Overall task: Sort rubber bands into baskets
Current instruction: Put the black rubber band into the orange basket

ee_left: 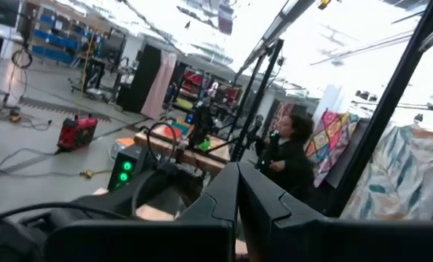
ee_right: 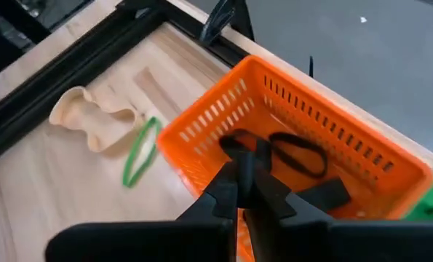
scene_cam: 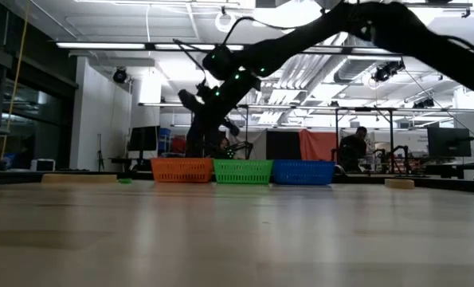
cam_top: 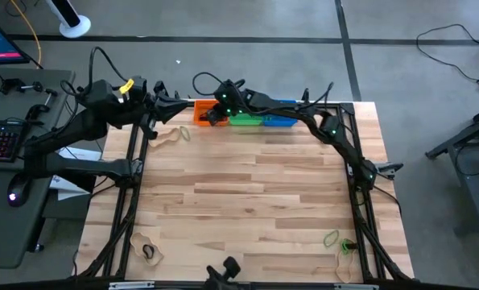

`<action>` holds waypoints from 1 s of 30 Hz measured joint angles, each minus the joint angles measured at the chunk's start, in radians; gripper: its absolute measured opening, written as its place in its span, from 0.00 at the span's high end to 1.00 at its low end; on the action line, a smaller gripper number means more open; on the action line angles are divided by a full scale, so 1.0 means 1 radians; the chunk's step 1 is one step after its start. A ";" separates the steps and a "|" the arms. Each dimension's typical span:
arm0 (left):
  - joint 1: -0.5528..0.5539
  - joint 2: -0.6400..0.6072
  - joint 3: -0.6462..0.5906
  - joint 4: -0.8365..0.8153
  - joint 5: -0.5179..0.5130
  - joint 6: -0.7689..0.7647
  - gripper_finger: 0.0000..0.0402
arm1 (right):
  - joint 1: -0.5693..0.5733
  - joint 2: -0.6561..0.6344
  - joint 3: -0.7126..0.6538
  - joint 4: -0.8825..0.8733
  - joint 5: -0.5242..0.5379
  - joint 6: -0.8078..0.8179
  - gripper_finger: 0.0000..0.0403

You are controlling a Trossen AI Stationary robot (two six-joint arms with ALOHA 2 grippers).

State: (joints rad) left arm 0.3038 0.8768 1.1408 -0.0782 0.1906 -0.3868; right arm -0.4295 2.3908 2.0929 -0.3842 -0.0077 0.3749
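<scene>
Three baskets stand in a row at the table's far edge: orange [cam_top: 200, 113], green [cam_top: 245, 121] and blue [cam_top: 281, 122]. My right gripper [cam_top: 215, 117] reaches across to the orange basket [ee_right: 201, 127]. It is over the basket's inside and shut on a black rubber band [ee_right: 233, 143]. Another black band [ee_right: 298, 154] lies on the basket's floor. A tan band [ee_right: 92, 120] and a green band [ee_right: 140, 153] lie on the table just outside the orange basket. My left gripper [ee_left: 238, 191] is raised at the far left, shut and holding nothing. My right gripper pinches the black rubber band between its two fingertips, with a small loop of it [ee_right: 231, 140] showing just past them. The fingers slant down from above into the orange basket. I cannot tell whether the band touches the basket's floor.
More bands lie near the front edge: a tan and a black one at the left [cam_top: 147, 252], green ones at the right [cam_top: 332, 238]. The black frame rails [cam_top: 134, 169] run along both sides. The middle of the table is bare wood.
</scene>
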 joint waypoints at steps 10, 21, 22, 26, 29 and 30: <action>0.000 0.000 0.000 -0.009 0.000 0.012 1.00 | -0.033 0.035 0.074 -0.124 -0.054 0.020 0.65; 0.000 0.000 0.000 -0.037 0.000 0.018 1.00 | -0.055 0.010 0.074 -0.267 -0.242 -0.069 0.35; 0.000 0.000 0.000 -0.050 0.000 0.018 1.00 | -0.051 -0.005 0.074 -0.324 -0.258 -0.120 0.35; 0.000 0.000 0.000 -0.098 -0.003 0.033 1.00 | -0.012 -0.065 0.069 -0.612 -0.265 -0.328 0.35; 0.000 0.000 0.000 -0.111 -0.015 0.051 1.00 | 0.032 -0.118 -0.004 -0.775 -0.288 -0.421 0.35; 0.001 0.000 0.000 -0.111 -0.017 0.052 1.00 | 0.048 -0.143 -0.053 -0.783 -0.301 -0.433 0.35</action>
State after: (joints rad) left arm 0.3046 0.8768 1.1404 -0.1894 0.1735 -0.3351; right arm -0.3819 2.2479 2.0398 -1.1673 -0.3089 -0.0584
